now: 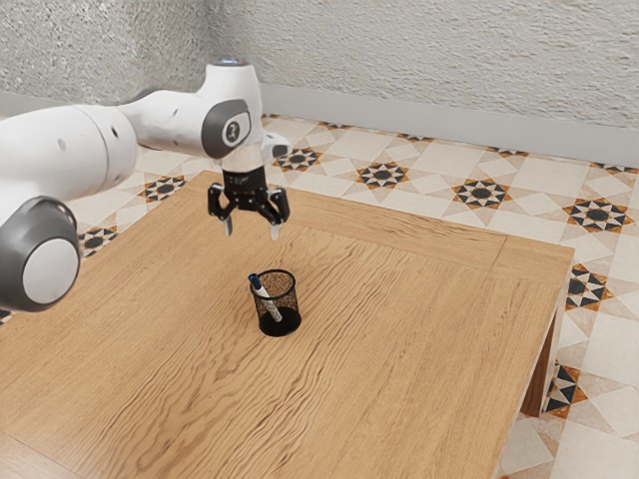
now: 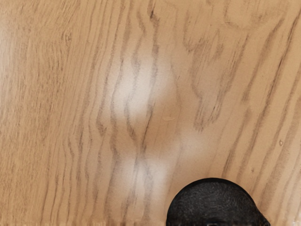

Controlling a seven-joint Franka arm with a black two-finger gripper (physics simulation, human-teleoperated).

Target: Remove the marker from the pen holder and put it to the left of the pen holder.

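Black mesh forms the pen holder (image 1: 291, 305), standing upright on the wooden table (image 1: 429, 349); inside it we see the marker (image 1: 267, 297) tilted, its blue end at the rim toward the exterior view's left. We hold our gripper (image 1: 252, 231) above the table, fingers spread wide.

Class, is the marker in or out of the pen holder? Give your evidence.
In: the marker leans inside the pen holder, its blue end poking past the rim.
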